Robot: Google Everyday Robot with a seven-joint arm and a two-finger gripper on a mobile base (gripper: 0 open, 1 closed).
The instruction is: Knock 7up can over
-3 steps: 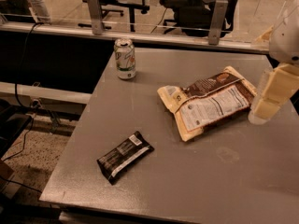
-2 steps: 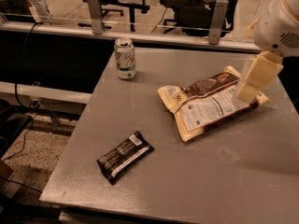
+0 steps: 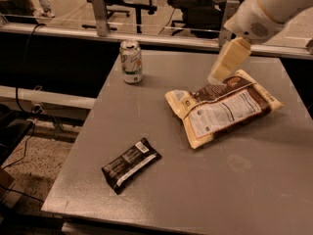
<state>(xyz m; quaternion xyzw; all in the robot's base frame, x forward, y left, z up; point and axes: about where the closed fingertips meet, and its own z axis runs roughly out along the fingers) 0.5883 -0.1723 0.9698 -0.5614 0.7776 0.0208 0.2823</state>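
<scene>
7up can (image 3: pixel 131 61) is what the gripper (image 3: pixel 218 74) has to reach. It lies well off toward the picture's left of the jaws, at about the same depth on the tabletop (image 3: pixel 161 204). Whether the jaws are apart or together I cannot tell. They show as one pale tan block, pointing down and leftward and carrying nothing that can be seen. They hang well above the tan-and-brown bag (image 3: pixel 225 109). The white arm (image 3: pixel 266 11) comes in from the upper right corner.

Between the jaws and the can there is only bare grey surface. The bag lies flat below and to the right of that line, so a sideways sweep should clear it. The can stands upright near the far left corner of the tabletop, close to the back edge, its long axis vertical.

In my judgement the approach is in hand and no contact has been made. A leftward push high on the can's side would tip it. A black snack bar wrapper (image 3: pixel 131 164) lies near the front left, well apart from all this.
</scene>
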